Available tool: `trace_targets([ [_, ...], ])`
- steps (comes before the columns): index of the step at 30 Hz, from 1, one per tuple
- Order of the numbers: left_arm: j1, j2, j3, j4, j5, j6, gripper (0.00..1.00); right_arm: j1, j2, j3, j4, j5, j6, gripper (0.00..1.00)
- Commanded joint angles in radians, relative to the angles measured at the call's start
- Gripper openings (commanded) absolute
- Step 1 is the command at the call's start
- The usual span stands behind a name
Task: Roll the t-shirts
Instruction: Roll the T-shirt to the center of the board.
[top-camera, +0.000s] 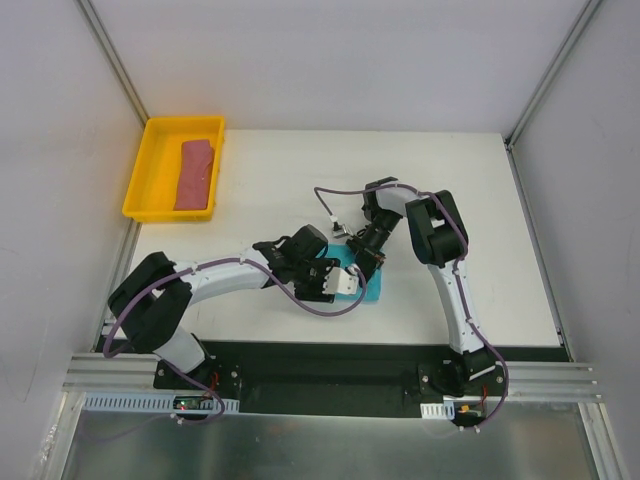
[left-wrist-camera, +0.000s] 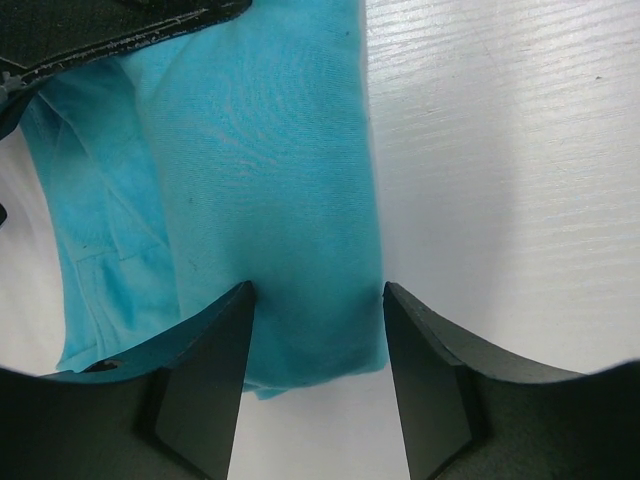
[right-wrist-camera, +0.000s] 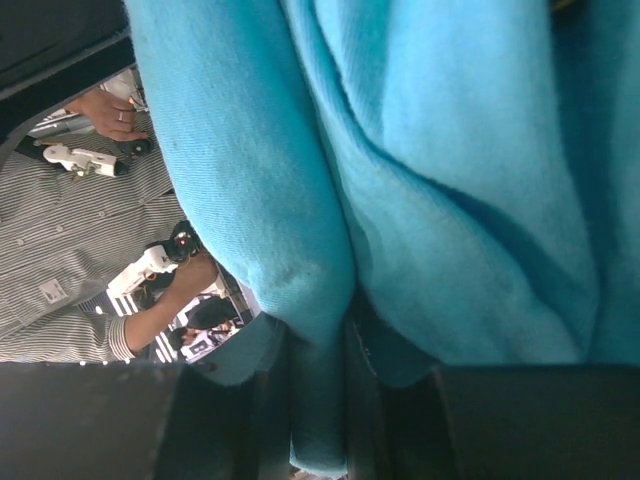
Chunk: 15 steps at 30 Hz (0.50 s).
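Right end effector (right-wrist-camera: 318, 405) tight on t-shirt (right-wrist-camera: 450, 200); wrist-view only

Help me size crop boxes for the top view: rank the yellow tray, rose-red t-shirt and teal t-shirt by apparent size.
1. yellow tray
2. rose-red t-shirt, folded inside it
3. teal t-shirt, but only part of it shows, so its rank is unsure

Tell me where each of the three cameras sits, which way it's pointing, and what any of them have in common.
Top external: above and behind the bases, looking down on the white table; the left arm and right arm show, yellow tray far left.
Left wrist: on the left arm, looking down at the teal t-shirt; the left gripper straddles its folded strip.
Right wrist: on the right arm, tipped sideways, close against the cloth; the right gripper pinches a fold, people beyond.
Shared: all three see the teal t-shirt.
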<state>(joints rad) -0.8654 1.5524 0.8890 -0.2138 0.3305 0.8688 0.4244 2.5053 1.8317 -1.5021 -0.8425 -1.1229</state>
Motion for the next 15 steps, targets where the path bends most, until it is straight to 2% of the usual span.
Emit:
trace_targets([
  [1,-0.015,0.030,-0.018,-0.039,0.010,0.004,0.55,-0.012,0.058,0.031,-0.158,0.100,-0.017,0.14],
  [5,-0.030,0.063,-0.038,-0.039,-0.025,0.045,0.56,-0.015,0.059,0.034,-0.156,0.100,-0.014,0.15],
  [6,-0.032,0.070,-0.041,-0.039,-0.031,0.052,0.61,-0.013,0.063,0.035,-0.158,0.102,-0.012,0.15],
  [10,-0.044,0.119,-0.053,-0.030,-0.088,0.062,0.61,-0.016,0.067,0.041,-0.158,0.105,-0.003,0.16],
  [13,-0.044,0.141,-0.055,-0.024,-0.117,0.061,0.48,-0.019,0.063,0.037,-0.156,0.099,-0.003,0.19],
  [15,-0.046,0.143,-0.058,-0.025,-0.123,0.064,0.36,-0.030,0.055,0.034,-0.156,0.077,-0.012,0.25],
])
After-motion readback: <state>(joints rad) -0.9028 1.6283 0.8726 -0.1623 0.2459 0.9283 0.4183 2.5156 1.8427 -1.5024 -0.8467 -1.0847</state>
